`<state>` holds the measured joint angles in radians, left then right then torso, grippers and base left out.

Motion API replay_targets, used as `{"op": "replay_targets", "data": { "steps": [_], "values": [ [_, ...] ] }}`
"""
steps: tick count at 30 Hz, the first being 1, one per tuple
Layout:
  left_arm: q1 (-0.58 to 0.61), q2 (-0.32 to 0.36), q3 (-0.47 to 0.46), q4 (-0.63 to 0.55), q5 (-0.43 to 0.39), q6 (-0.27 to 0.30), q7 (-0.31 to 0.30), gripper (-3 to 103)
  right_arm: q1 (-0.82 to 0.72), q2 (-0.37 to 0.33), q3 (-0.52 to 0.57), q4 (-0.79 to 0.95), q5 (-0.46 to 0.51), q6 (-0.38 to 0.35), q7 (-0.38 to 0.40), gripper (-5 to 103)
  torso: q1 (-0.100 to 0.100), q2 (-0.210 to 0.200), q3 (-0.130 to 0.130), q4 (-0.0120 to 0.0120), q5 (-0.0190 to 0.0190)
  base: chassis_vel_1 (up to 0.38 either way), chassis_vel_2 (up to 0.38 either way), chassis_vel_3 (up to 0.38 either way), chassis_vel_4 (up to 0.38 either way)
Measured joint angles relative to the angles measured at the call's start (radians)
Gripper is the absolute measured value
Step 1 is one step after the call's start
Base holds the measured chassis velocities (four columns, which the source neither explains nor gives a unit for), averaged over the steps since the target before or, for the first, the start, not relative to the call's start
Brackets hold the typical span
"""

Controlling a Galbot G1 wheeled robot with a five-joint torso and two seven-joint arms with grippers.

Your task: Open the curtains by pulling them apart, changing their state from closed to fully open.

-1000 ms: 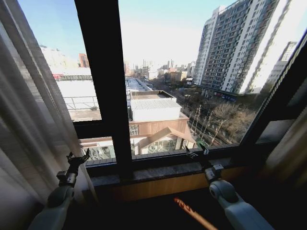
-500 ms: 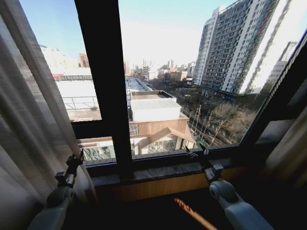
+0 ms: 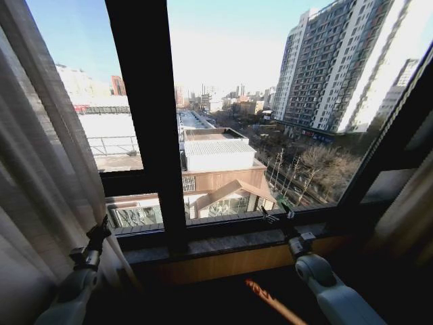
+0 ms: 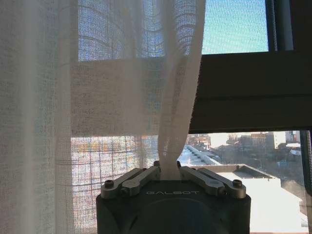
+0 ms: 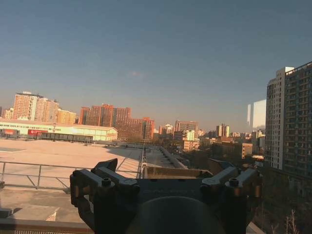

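The curtains (image 3: 40,176), sheer and pleated, hang bunched at nine o'clock of the window. The left end effector (image 4: 169,170) is clamped on a fold of their edge; that thin pinch could slip free under pull. The right end effector (image 5: 165,178) waits spread and empty near the sill (image 3: 230,242), at five o'clock.

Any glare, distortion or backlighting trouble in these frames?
Head view: sky blown out white above the city, window frame bowed by the wide lens, left gripper in shadow. Left wrist view: curtains backlit, weave visible. Right wrist view: evenly lit skyline.
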<state>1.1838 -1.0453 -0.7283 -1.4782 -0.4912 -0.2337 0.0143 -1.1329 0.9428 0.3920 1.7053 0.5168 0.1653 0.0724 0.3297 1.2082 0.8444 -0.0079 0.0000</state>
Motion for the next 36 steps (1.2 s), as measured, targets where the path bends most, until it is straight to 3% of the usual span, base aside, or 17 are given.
{"op": "replay_targets", "data": {
  "steps": [15, 36],
  "values": [
    [0.020, -0.018, -0.007, -0.019, 0.007, -0.004, -0.011, 0, 0.000, 0.000, 0.000, 0.000, 0.000, 0.000, 0.000, 100, 0.000, 0.000, 0.000, -0.0001, 0.0001, 0.143, 0.094, -0.131, -0.103],
    [0.039, -0.040, -0.016, -0.019, 0.017, -0.024, -0.016, 0, 0.000, 0.000, 0.000, 0.000, 0.000, 0.000, 0.000, 100, 0.000, 0.000, 0.000, -0.0001, 0.0004, 0.348, 0.314, -0.362, -0.306]
  ]
}}
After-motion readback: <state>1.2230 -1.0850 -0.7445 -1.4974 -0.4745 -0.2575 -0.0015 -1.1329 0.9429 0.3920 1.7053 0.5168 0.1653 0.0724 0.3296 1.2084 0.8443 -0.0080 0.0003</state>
